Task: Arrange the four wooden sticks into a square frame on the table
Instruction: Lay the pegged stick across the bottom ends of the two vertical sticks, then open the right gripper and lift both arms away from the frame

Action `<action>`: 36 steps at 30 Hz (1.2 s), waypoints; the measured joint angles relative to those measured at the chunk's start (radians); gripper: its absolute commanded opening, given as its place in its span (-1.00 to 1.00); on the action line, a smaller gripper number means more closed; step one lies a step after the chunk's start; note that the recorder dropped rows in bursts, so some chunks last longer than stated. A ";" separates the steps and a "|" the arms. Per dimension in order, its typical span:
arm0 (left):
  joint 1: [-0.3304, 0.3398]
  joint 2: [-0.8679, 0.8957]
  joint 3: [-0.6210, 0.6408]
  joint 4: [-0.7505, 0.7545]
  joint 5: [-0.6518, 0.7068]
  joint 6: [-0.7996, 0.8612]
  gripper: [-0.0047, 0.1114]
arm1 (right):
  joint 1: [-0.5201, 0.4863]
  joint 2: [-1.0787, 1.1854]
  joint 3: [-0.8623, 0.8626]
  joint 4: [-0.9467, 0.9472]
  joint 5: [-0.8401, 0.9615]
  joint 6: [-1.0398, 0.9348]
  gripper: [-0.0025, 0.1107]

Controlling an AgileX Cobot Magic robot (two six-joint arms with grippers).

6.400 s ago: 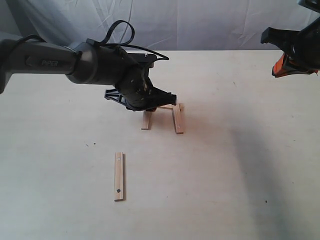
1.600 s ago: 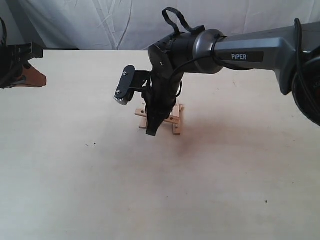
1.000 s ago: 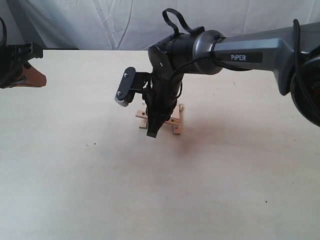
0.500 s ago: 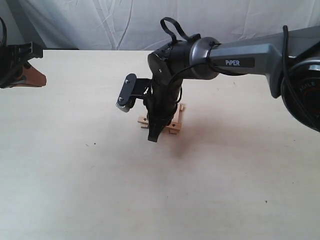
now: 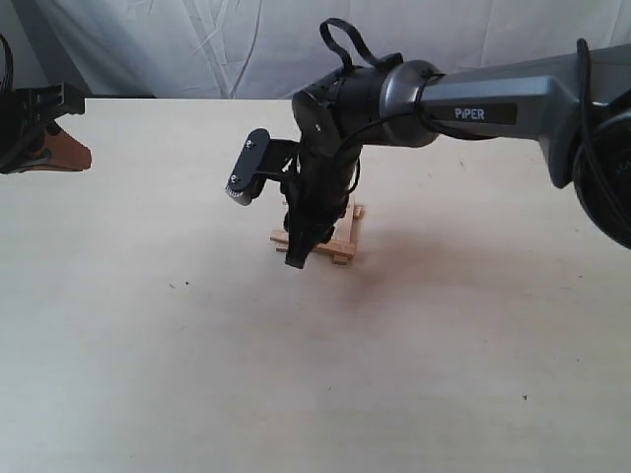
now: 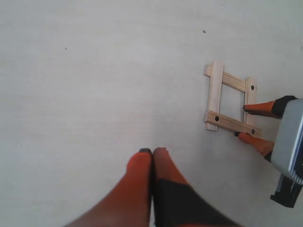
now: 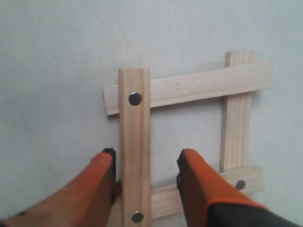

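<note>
The four wooden sticks lie overlapped as a small square frame [image 6: 230,102] on the table [image 5: 148,374]. In the exterior view the right arm hides most of the frame [image 5: 340,251]. My right gripper [image 7: 146,158] is open just above the frame, its orange fingers [image 7: 199,179] on either side of one top stick [image 7: 134,142] that has dark holes near its ends. My left gripper [image 6: 152,151] is shut on nothing, off at the far left of the table, its orange fingertips together above bare tabletop. The right gripper's fingers [image 6: 258,108] show beside the frame in the left wrist view.
A white draped cloth [image 5: 197,39] hangs behind the table's far edge. The left arm's gripper [image 5: 39,128] sits at the left edge of the exterior view. A few tiny dark specks [image 5: 184,286] mark the tabletop.
Over the longer span, the left arm withdrew to the left, the fourth stick joined the frame, and the right arm came in. In the last second the right gripper dipped and rose slightly.
</note>
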 measured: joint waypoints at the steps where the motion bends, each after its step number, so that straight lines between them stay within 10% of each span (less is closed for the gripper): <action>1: 0.000 0.000 0.000 0.000 0.000 0.000 -0.92 | 0.000 -0.009 0.000 0.000 0.000 0.016 -0.17; 6: 0.000 0.000 0.000 0.000 0.000 0.000 -0.92 | 0.000 -0.061 0.000 -0.010 0.000 0.136 -0.26; 12: 0.000 0.000 0.000 0.000 0.000 0.000 -0.92 | -0.025 -0.124 0.000 0.058 0.054 0.232 -0.98; 22: -0.018 0.000 0.054 0.002 -0.033 0.003 -0.92 | -0.119 -0.138 0.000 0.283 0.204 0.393 -0.96; 36: -0.313 -0.060 0.095 0.151 -0.073 0.030 -0.92 | -0.244 -0.447 0.271 0.253 0.163 0.629 -0.97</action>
